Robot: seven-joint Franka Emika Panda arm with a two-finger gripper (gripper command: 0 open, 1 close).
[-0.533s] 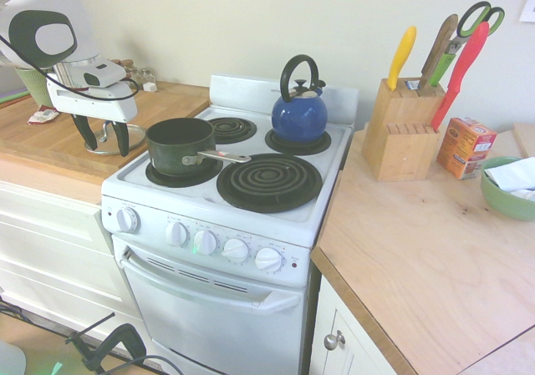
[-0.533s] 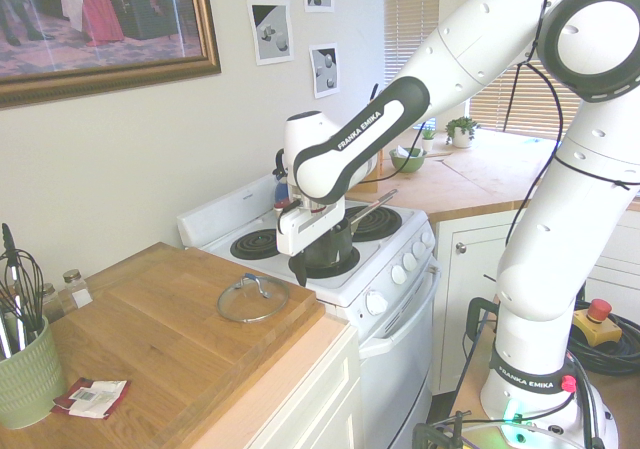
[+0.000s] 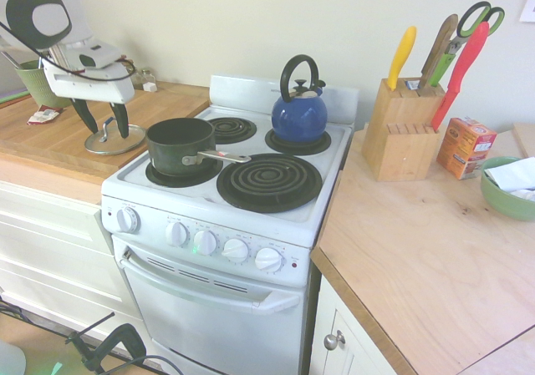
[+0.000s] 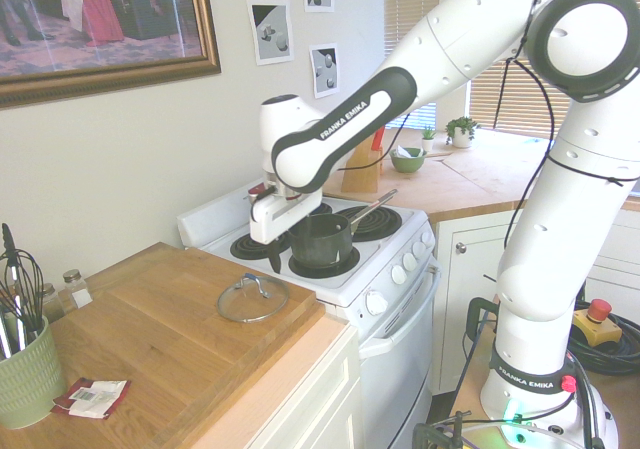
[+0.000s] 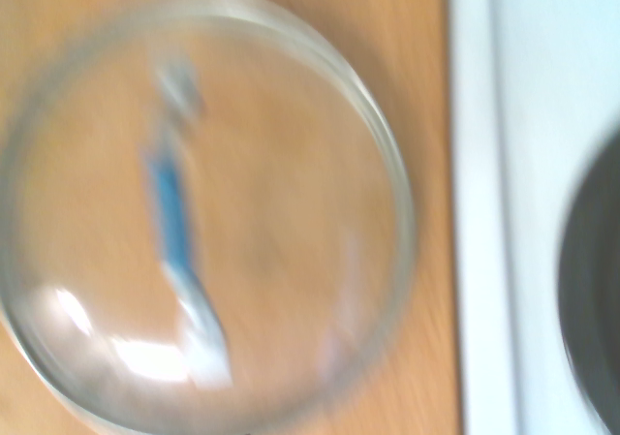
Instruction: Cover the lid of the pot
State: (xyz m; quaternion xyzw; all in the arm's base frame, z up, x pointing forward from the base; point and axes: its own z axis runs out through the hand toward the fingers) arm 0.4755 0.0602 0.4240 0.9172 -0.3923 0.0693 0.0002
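Since the earlier frame, the gripper [image 3: 102, 121] is being carried away from the stove and further over the wooden table [image 3: 50, 141], toward the upper left of the first exterior view; now it is hanging above the lid [image 3: 114, 139], pointing straight down. Its jaws are being held spread wide, with nothing between them and no contact with the lid.

A light wooden table is being shown beside a white stove [image 3: 226, 225], against a pale wall; in the second exterior view a framed painting [image 4: 100, 19] is hanging at upper left and a green utensil holder [image 4: 25, 379] is standing at lower left. A second wooden table is lying at the right of the first exterior view, carrying a knife block [image 3: 401, 133].

The lid is lying flat on the table, knob up, just beside the stove's edge. In the wrist view it [image 5: 194, 212] is filling most of the frame, blurred.

The pot [image 3: 179, 144] is sitting uncovered on the stove's front left burner. Its long handle [image 3: 224, 156] is pointing toward the right of the first exterior view, nearly level, over the large burner. A blue kettle [image 3: 299, 112] is standing on a rear burner.
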